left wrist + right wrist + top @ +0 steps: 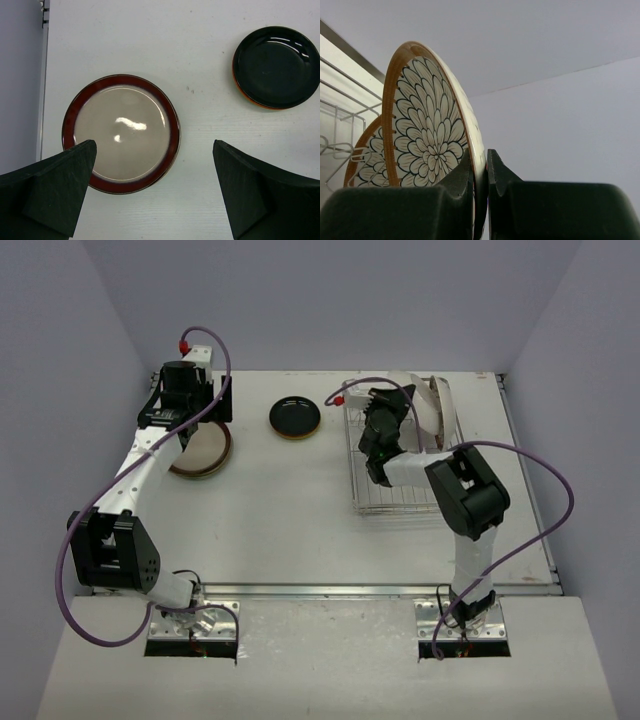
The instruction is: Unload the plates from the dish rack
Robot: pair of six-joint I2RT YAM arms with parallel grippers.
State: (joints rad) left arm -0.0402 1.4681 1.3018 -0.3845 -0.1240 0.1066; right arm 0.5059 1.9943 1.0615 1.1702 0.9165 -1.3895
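My right gripper is shut on the rim of an upright plate that has a flower pattern and a tan-brown rim. A second plate of the same pattern stands behind it in the dish rack. From above, the right gripper reaches into the silver wire dish rack beside the upright plates. My left gripper hangs open over the table. A brown-rimmed plate lies flat under its left finger, and a black plate lies further right.
The brown-rimmed plate and the black plate lie on the white table at the back left and centre. Grey walls close in the table on three sides. Purple cables loop off both arms.
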